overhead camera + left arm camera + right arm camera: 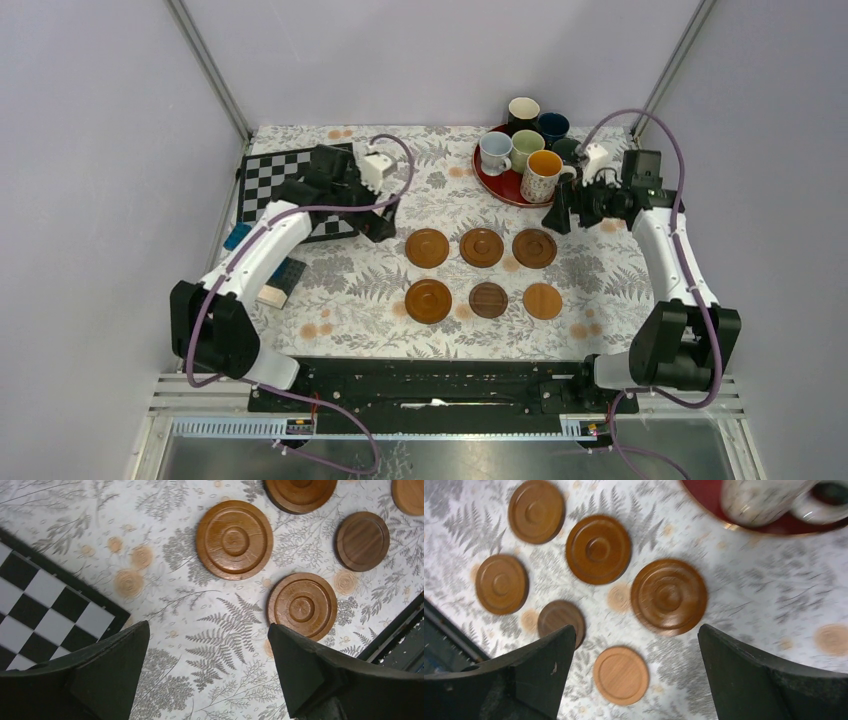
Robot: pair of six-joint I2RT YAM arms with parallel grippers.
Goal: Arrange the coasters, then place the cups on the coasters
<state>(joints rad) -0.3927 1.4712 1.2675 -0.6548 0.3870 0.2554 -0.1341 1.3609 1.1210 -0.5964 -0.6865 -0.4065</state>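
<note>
While all six coasters [481,247] lie in two neat rows at mid-table, the cups [540,175] crowd the red tray [490,185] at the far right, none yet on a disc, as seen from above. The left claw [378,228] hangs wide and empty beside the chessboard [265,180], and the right claw [558,215] hangs wide and empty just short of the tray. From the left wrist, dark fingers [115,680] frame bare cloth [220,625] with coasters just beyond, where a low sweep could nudge the nearest disc out of line. From the right wrist, a blurred view shows a patterned cup at the tray's edge ahead and the coasters below. Packed so tightly, the cups leave little room for a finger, so a grab could knock a neighbour over, or a handle could snag on the lift.
</note>
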